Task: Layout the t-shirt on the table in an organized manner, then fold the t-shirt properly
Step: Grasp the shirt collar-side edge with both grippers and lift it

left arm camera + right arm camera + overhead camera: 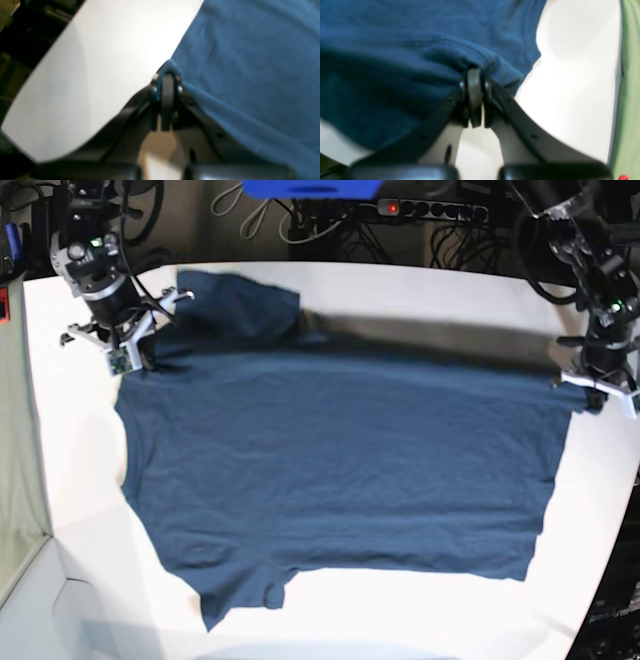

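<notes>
Cotton-soft t-shirt (340,470) looks light and limp; left gripper (167,75) and right gripper (474,75) each pinch its far edge, upper frame corners.

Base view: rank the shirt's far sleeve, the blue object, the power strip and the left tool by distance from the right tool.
1. The far sleeve, beside the right tool, at the back of the table.
2. The blue object, behind the table, centre.
3. The power strip, further along the back.
4. The left tool, across the t-shirt.
</notes>
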`<state>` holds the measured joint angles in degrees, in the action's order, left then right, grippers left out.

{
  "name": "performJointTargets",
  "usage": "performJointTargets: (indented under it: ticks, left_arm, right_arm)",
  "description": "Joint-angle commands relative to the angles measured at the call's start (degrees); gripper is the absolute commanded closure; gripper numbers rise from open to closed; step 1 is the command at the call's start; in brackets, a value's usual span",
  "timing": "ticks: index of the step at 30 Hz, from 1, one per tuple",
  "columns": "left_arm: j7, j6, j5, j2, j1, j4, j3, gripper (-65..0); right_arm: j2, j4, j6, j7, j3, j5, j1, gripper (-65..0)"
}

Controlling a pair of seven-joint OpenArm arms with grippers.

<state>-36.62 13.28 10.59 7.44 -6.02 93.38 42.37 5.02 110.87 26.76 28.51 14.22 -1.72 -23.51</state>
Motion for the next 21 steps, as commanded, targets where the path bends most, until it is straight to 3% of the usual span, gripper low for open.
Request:
performJointTargets:
  ticks: [1, 14, 21]
  left_arm:
    - [1.32, -0.22, 0.09, 0.87, 1.23, 0.9, 0.31, 0.0]
    - [1.32, -0.31, 0.09, 1.3, 11.34, -11.32, 0.05, 0.0]
    - [1.32, -0.31, -0.35, 1.39, 15.47, -12.55, 0.05, 0.0]
  right_arm:
    - [0.39, 0.91, -0.08, -1.57, 0.16, 0.18, 1.13, 0.0]
    - [1.88, -9.2, -0.08, -1.57, -0.02, 0.18, 13.44, 0.0]
    - [1.97, -10.69, -0.08, -1.57, -0.11, 0.18, 18.1, 0.0]
